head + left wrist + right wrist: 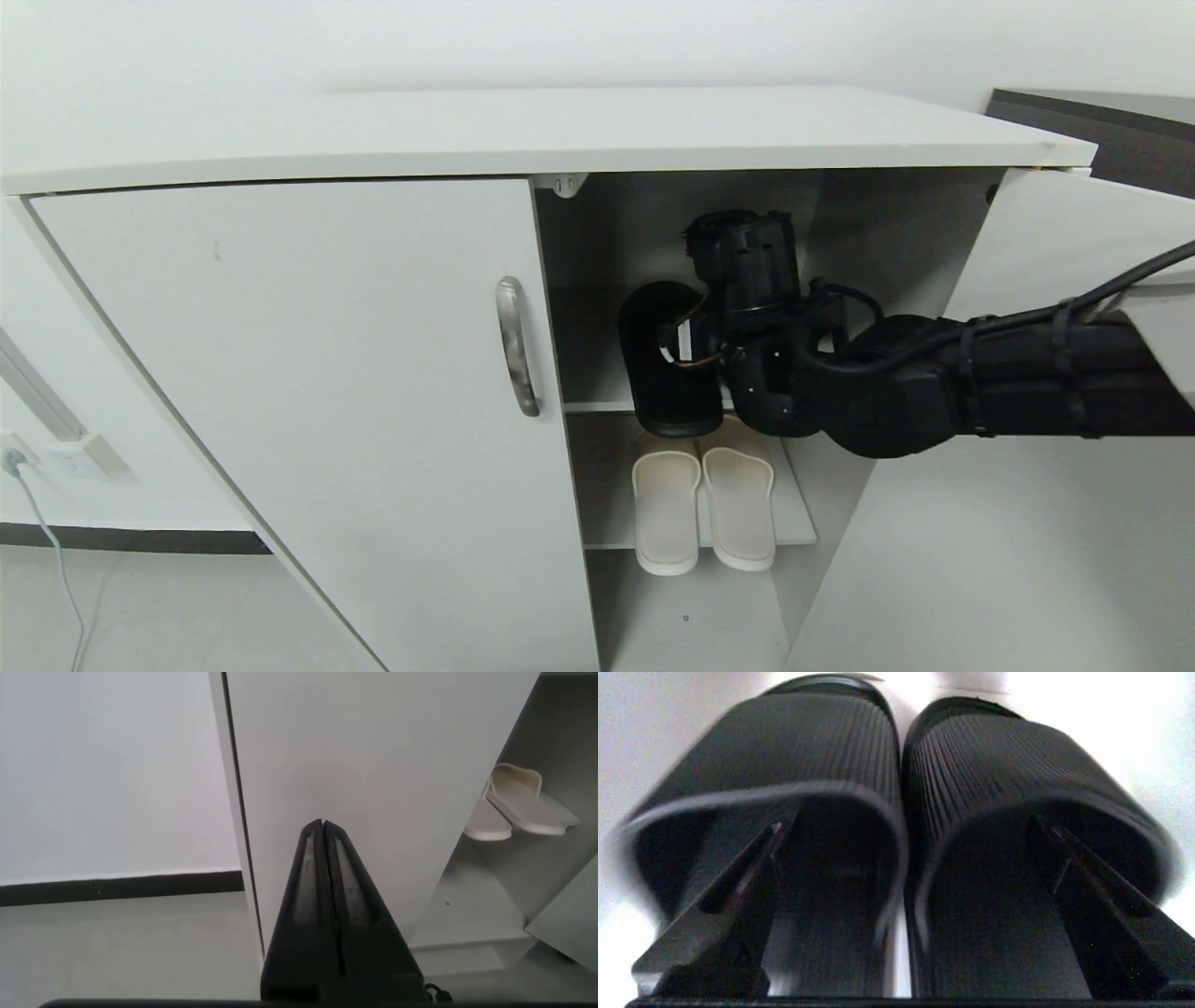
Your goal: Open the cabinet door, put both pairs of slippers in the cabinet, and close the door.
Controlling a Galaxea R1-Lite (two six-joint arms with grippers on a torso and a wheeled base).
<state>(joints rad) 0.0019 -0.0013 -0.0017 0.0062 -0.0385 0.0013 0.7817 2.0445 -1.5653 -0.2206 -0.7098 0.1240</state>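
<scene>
Black slippers (667, 373) unclamped, right gripper (906, 826) open, fingers (729, 905) tucked under the straps with tips hidden, at cabinet (560, 131) upper shelf (593, 407), white slippers (705, 504) overhanging lower shelf (794, 523) front edge, left gripper (322, 831) clenched empty beside closed door (308, 373).

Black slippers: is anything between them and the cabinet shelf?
Nothing visible. The right door stands open; the black slippers at the open right gripper rest inside on the upper shelf, and the white slippers lie one shelf lower.

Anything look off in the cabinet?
Pair of cream foam slippers on the white cabinet's lower shelf overhangs its front edge; may foul the door on closing. Pair of black ribbed slippers at the open right gripper rests on the shelf above.
</scene>
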